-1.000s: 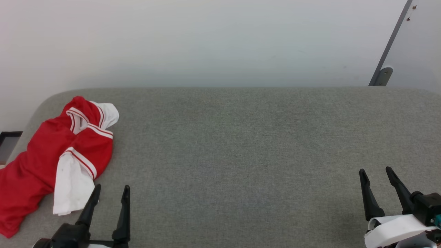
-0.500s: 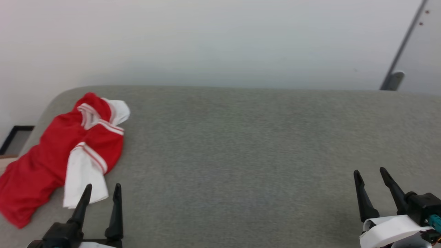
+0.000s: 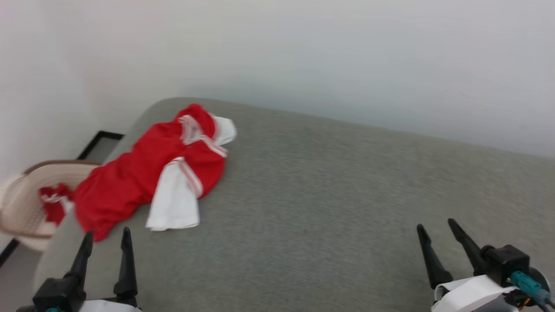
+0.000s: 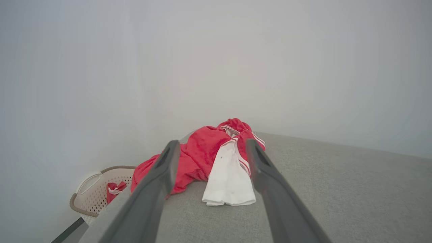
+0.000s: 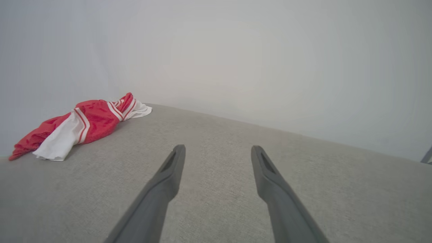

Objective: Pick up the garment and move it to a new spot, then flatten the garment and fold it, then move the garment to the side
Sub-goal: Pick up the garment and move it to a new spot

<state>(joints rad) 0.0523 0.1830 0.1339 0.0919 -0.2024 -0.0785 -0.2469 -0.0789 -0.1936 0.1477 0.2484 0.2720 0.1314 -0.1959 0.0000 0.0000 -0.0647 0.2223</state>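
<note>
Head view: the garment, a red T-shirt with white sleeve ends and striped trim, lies crumpled on the far left part of a grey padded surface, with one white sleeve end spread toward the near side and its red lower end at the surface's left edge. A pale basket with a brown rim stands below that edge and holds a second red cloth. The left gripper sits at the lower left, just short of the garment and apart from it, fingers spread wide with nothing between them. The right gripper sits at the lower right, well apart from the garment, fingers likewise spread and empty. A plain pale wall rises behind. Left wrist view: both dark fingers stand wide apart; the garment lies ahead of their tips, untouched, its white sleeve end nearest; the basket shows at the lower left. Right wrist view: both fingers stand wide apart over bare grey surface, holding nothing; the garment lies far off at the left.
</note>
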